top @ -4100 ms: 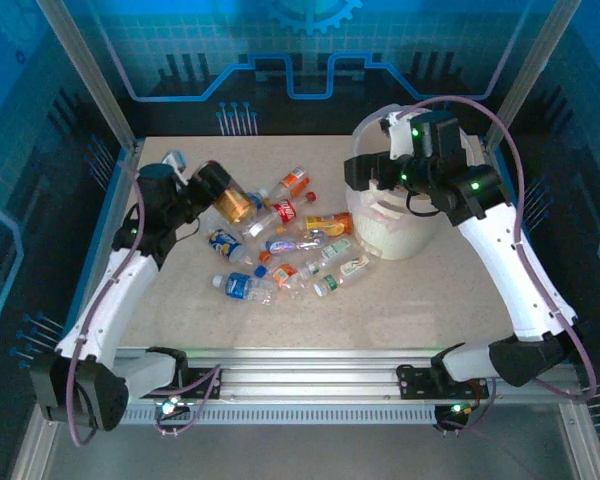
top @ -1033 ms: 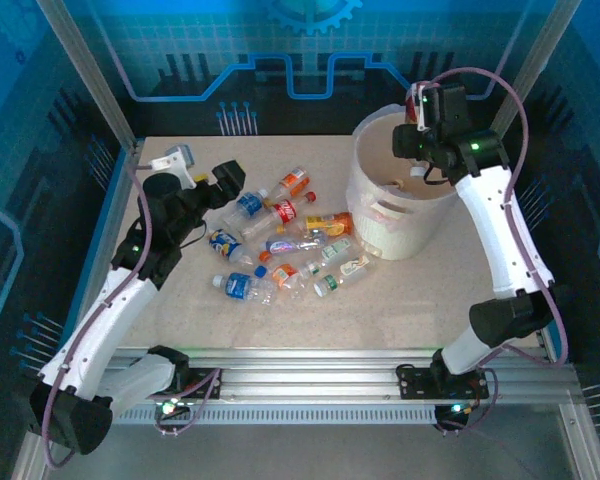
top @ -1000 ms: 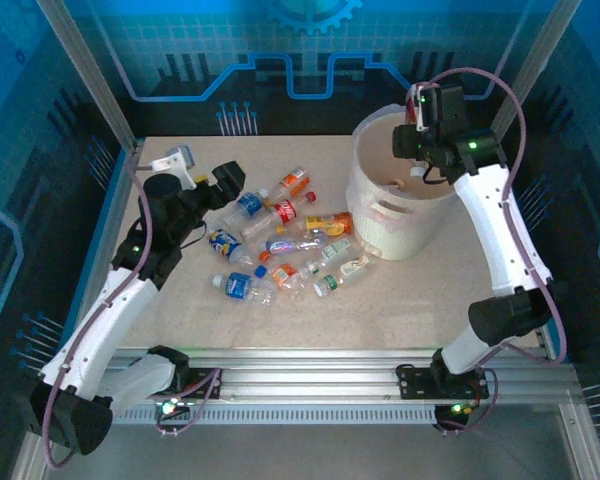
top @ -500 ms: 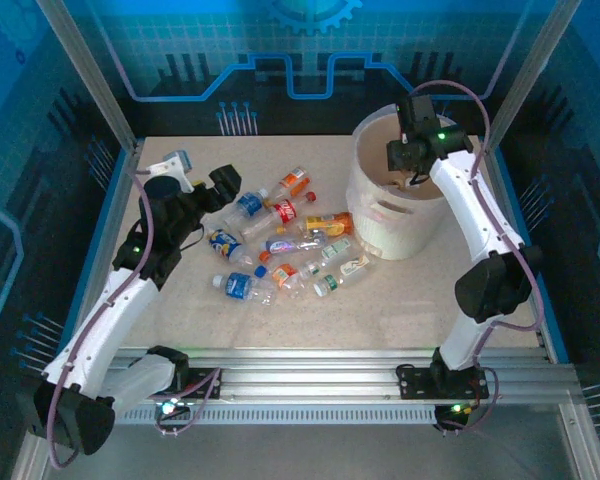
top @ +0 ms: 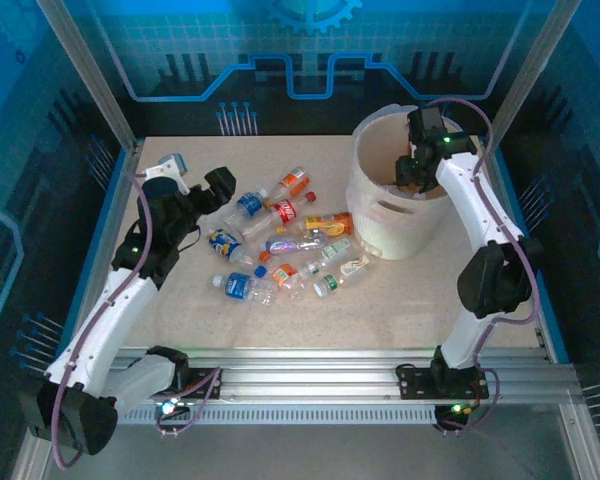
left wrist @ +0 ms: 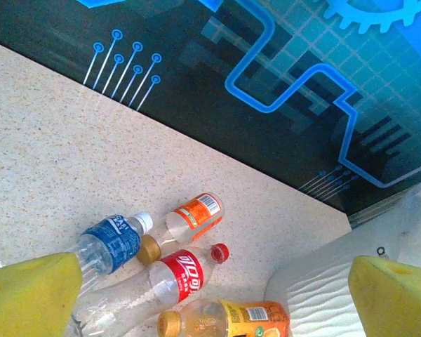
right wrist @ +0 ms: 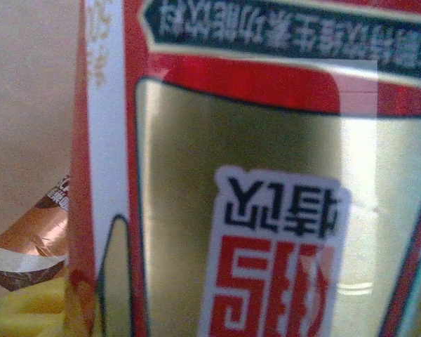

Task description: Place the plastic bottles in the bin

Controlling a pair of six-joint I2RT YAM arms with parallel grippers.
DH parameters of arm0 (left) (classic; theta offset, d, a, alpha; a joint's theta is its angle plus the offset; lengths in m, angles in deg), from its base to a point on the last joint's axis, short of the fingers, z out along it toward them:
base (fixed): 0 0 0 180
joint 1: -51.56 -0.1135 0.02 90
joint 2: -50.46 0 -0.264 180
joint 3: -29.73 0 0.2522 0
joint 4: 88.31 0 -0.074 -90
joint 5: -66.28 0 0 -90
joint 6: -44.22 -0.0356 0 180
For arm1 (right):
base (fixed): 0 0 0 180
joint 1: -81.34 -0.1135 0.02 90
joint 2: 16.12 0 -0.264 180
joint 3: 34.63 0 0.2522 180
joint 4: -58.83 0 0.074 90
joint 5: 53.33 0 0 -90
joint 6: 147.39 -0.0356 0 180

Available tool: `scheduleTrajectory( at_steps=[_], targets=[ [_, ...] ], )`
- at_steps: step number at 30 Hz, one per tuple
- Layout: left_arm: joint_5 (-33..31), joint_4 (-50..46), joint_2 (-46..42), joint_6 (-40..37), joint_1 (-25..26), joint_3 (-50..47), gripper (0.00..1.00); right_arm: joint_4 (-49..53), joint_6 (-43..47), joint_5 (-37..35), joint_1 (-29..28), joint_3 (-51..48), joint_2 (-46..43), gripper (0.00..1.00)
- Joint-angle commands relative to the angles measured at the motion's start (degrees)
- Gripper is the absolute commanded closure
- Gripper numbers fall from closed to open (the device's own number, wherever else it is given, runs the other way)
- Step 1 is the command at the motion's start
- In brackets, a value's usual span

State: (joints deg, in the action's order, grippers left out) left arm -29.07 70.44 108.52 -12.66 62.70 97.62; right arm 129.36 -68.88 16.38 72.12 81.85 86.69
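The table (top: pixel 430 300) is speckled beige, shut in by a dark printed back wall (left wrist: pixel 196 91) at 12 o'clock, blue-lipped side edges at 9 and 3, and a metal rail (top: pixel 310 385) at 6. Its widest bare stretch runs from 3 round to 7 o'clock; a smaller bare patch lies in the 11 o'clock corner.

The bin (top: pixel 385 225) stands upright at 1 o'clock, near the far edge and the right edge. The right gripper (top: pixel 410 176) reaches down past the rim at the bin's 1 o'clock side; its fingers are clamped on a red-and-gold-labelled bottle (right wrist: pixel 266 175), whose printed label crowds the right wrist view, with a yellow pad (right wrist: pixel 21 312) at its lower left corner. Lower in the bin, at 8 o'clock in that view, lies a copper-brown wrapped item (right wrist: pixel 28 239), too blurred to name.

The left gripper (top: pixel 205 195) hangs at 10 o'clock, its fingers spread fully apart, just beside the far-left end of the heap.

The plastic bottles (top: pixel 285 245), a dozen or so, lie on their sides on the table from the centre out toward 9 o'clock; those at the heap's 3 o'clock end lie just beside the bin's foot. In the left wrist view a blue-labelled bottle (left wrist: pixel 112 242) lies at 8 o'clock, an orange-labelled bottle (left wrist: pixel 194 215) at the centre, and a red-labelled bottle (left wrist: pixel 174 275) at 6 o'clock; an orange-drink bottle (left wrist: pixel 228 319) lies just beside the bin's ribbed wall.
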Motion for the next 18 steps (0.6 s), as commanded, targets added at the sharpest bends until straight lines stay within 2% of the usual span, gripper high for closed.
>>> scheduleTrajectory(
  at_steps=[1,11,18],
  targets=[
    [-0.6,-0.9,-0.4,1.1,-0.7,-0.9,0.01,1.3,0.5,0.9,0.9,-0.5,2.2,0.43],
    [-0.5,-2.3,0.6,1.5,-1.2,-1.0,0.01,2.5,0.5,-0.6,1.2,2.1,8.7,0.33],
    [-0.6,-3.8,0.8,2.0,-1.4,-1.3,0.01,2.5,0.2,-0.4,1.2,3.3,9.7,0.17]
  ],
)
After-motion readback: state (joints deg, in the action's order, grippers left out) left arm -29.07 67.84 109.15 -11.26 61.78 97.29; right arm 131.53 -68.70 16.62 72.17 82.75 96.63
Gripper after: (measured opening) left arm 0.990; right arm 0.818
